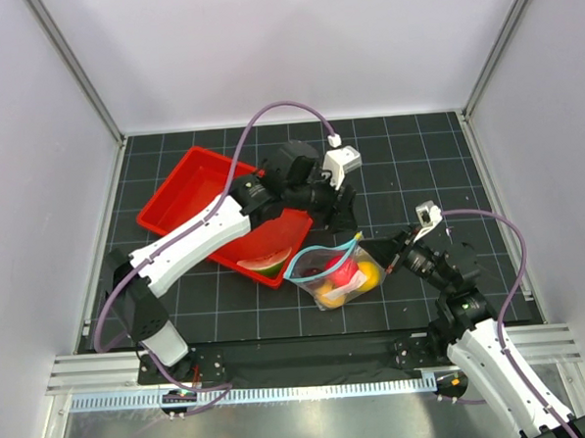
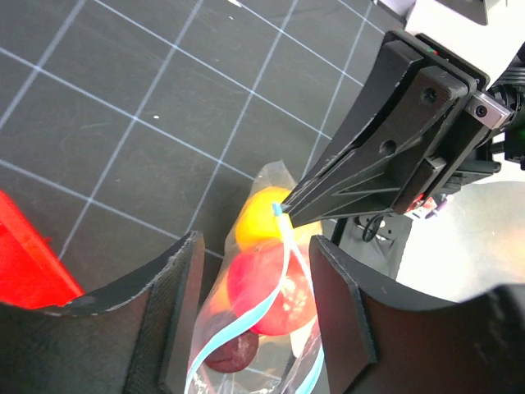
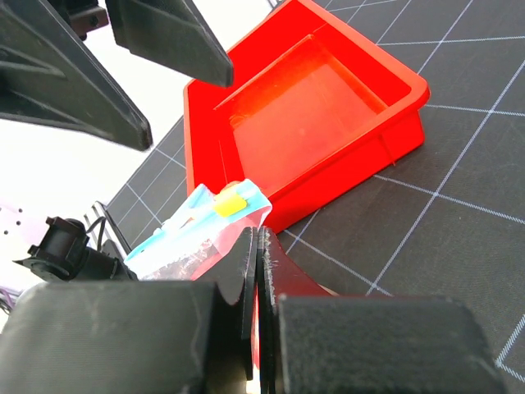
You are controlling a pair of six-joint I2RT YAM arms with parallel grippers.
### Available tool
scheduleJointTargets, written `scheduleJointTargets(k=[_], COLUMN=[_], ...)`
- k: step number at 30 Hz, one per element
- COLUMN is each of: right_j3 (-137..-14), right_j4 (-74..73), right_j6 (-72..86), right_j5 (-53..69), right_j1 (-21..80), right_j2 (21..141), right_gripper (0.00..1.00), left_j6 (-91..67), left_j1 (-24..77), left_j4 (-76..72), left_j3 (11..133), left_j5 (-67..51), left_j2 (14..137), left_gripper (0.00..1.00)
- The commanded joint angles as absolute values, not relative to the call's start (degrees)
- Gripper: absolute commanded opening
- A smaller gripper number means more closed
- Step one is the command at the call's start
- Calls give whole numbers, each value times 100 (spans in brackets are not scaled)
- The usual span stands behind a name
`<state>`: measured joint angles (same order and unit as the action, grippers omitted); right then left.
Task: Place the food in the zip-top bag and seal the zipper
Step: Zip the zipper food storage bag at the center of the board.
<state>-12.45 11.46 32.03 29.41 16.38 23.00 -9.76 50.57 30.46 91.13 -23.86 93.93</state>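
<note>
Clear crinkly zip-top bag (image 1: 326, 288), teal zipper (image 2: 280, 212) open, glossy food (image 1: 346, 271) inside

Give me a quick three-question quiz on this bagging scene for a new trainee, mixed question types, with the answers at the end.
1. True or false: the watermelon wedge already sits inside the zip-top bag.
2. Which claw pinches the bag's end? A) left claw B) right claw C) both
3. Fill in: the zipper is ____ (open or sealed).
Key: 1 false, the wedge lies in the red tray. 2 B, the left claw is open. 3 open.
</note>
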Motion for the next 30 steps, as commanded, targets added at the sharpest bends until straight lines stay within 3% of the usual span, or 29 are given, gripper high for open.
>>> scheduleJointTargets(k=[1, 8, 14, 20, 21, 22, 30], right_j3=[-1327, -1362, -1371, -1389, -1406, -1415, -1494], right_j4=[1310, 1301, 1266, 1187, 1152, 1125, 414], right_j6=[3146, 3155, 3155, 3146, 3138, 3138, 3085], right_j5=[2883, 2892, 2892, 2830, 2769, 2725, 1697], right_j1=[1617, 1626, 1626, 1626, 1626, 1626, 1626], right_j2=[2320, 2364, 2355, 2303, 2294, 2285, 1952], right_gripper=[1, 1, 1, 1, 1, 1, 1], left_j6=[-949, -818, -738, -633, -607, -580, -440], left_j1=[5203, 5449, 5467, 5475, 5467, 5475, 5475], left_j4=[3181, 3357, 3472, 3577, 3629, 3647, 3709], left_j3=[9412, 9720, 9835, 9853, 9835, 9818, 9537], left_j5=[-2549, -2496, -2426, -2373, -2356, -2355, -2338], left_j2=[9624, 9984, 10160, 10187, 10178, 10178, 9993], left_gripper=[57, 56, 48, 20, 7, 1, 0])
